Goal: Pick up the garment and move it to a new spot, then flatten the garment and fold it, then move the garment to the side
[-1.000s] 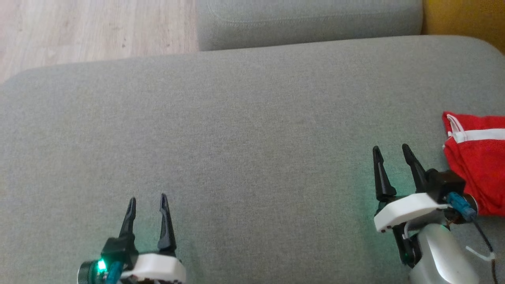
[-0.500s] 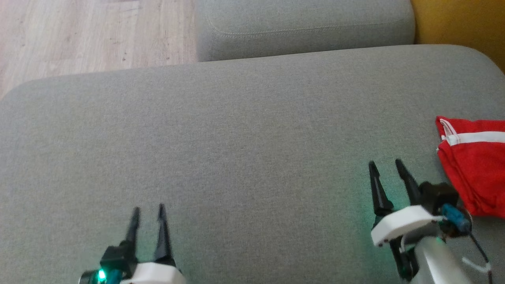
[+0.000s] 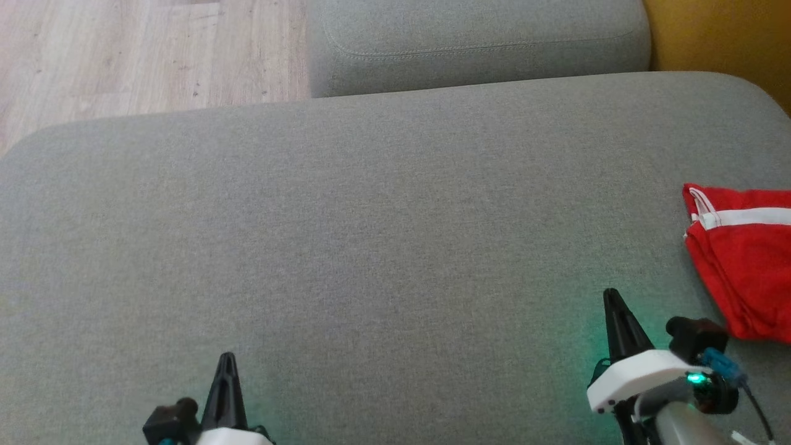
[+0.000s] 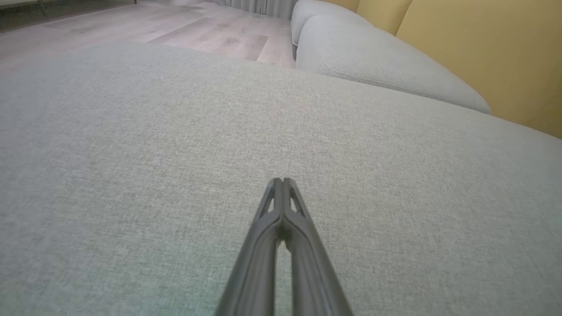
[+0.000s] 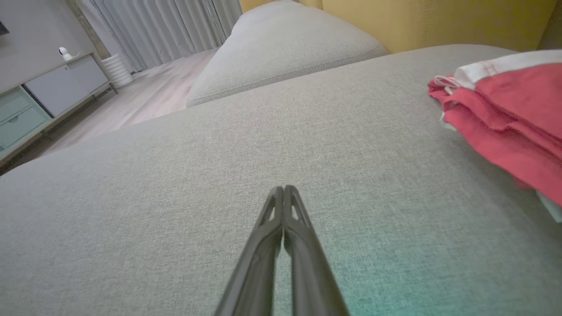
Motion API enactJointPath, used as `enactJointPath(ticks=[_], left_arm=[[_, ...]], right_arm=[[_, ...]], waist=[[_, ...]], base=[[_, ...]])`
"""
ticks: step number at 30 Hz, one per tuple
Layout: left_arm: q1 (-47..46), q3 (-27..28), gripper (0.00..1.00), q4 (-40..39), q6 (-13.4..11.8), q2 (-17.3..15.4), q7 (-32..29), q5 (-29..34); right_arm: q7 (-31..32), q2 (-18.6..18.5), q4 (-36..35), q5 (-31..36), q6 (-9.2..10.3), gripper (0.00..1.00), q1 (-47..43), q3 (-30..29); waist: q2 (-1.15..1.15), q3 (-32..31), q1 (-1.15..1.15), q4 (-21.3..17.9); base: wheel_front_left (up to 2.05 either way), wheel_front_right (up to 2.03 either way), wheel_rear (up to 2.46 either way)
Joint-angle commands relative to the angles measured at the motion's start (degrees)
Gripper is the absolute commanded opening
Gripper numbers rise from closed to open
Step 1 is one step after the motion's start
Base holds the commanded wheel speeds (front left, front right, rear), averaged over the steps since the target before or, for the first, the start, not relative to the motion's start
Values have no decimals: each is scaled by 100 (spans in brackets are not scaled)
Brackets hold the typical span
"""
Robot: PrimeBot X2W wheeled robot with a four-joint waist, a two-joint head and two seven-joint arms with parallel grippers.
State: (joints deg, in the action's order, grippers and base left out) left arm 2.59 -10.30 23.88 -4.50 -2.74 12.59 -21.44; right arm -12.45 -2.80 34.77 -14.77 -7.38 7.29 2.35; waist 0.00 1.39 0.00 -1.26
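Note:
The garment is red with a white band, folded into a compact stack at the right edge of the grey sofa seat. In the right wrist view the garment lies to the right of my fingers, apart from them. My right gripper is shut with nothing in it, low at the right, a short way left of the garment. My left gripper is shut and empty at the lower left, over bare cushion. Both wrist views show the fingertips pressed together, left gripper and right gripper.
A second grey cushion lies beyond the seat at the top. Wooden floor shows at the upper left and a yellow backrest at the upper right. A low cabinet stands far off.
Both grippers have gone from open to shut and have drawn back toward the bottom of the head view. The garment lies as before.

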Motion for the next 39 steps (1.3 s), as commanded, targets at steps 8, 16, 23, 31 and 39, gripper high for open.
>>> enactJointPath(ticks=[8, 16, 23, 31, 39], left_arm=[[-269, 208, 0, -234, 108, -2, -135, -568], [-316, 321, 0, -291, 191, -3, -270, -1062], [-356, 420, 0, -341, 264, -4, -389, -1496], [-397, 518, 0, -391, 336, -5, -507, -1929], [-443, 631, 0, -448, 419, -6, -642, -2422]], right_arm=[[148, -12, -353, -635, -2, 0, 204, -82], [278, -12, -487, -1176, -2, 0, 178, -141], [395, -12, -602, -1650, -3, 0, 157, -194], [511, -12, -716, -2123, -4, 0, 136, -248], [644, -11, -846, -2662, -4, 0, 112, -309]], waist=[[0, -9, 0, 9], [0, -17, 0, 18], [0, -25, 0, 26], [0, -32, 0, 34], [0, -41, 0, 42]], base=[[0, 0, 0], [0, 0, 0], [0, 0, 0], [0, 0, 0], [0, 0, 0]])
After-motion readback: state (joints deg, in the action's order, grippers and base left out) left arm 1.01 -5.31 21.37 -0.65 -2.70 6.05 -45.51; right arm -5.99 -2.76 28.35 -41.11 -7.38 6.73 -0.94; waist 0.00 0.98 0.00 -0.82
